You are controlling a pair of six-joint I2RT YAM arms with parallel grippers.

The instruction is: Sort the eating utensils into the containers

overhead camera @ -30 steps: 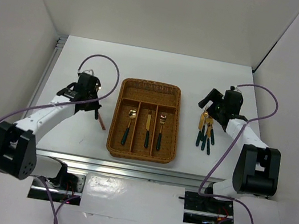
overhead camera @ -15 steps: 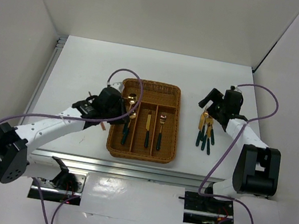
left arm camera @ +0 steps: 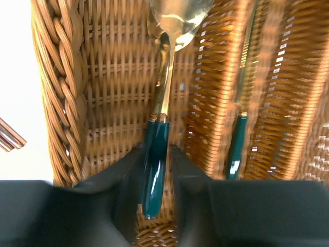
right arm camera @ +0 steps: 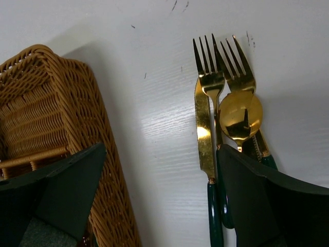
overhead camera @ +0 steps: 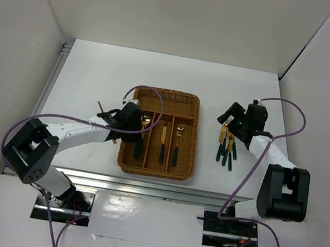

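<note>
**Eating utensils part sorted: three long slots begun, chopsticks and a bunch left out**

Far left, on the table [overhead camera: 97, 73] just outside the tray wall: chopsticks [left arm camera: 10, 140], only the copper ends in view, not yet sorted.

Next, left gripper [left arm camera: 157, 154] low over the left long slot [left arm camera: 113, 92] of the wicker tray [overhead camera: 167, 91]. Fingers [left arm camera: 121, 180] close on either side of the green handle of a spoon [left arm camera: 163, 98], laid along the slot with its bowl toward the far end. Cannot tell from the wrist view whether pinched or loose; hardly any gap beside the handle.

Middle slot [overhead camera: 158, 164]: a knife [overhead camera: 164, 137], lengthwise. Right slot [overhead camera: 173, 170]: one more gold-headed piece [overhead camera: 177, 140], head too small to name. Crosswise slot [overhead camera: 175, 104]: nothing seen in it.

Right of the tray, near but apart from it: forks [right arm camera: 208, 62], a second knife [right arm camera: 204, 123] and another spoon [right arm camera: 240, 116], bunched and overlapping on the table. Right gripper [right arm camera: 159, 200] above that bunch, jaws spread wide, holding nothing.

Judged from this: under way, probably less than half done. Left to do: the chopsticks and the whole right-hand bunch.
</note>
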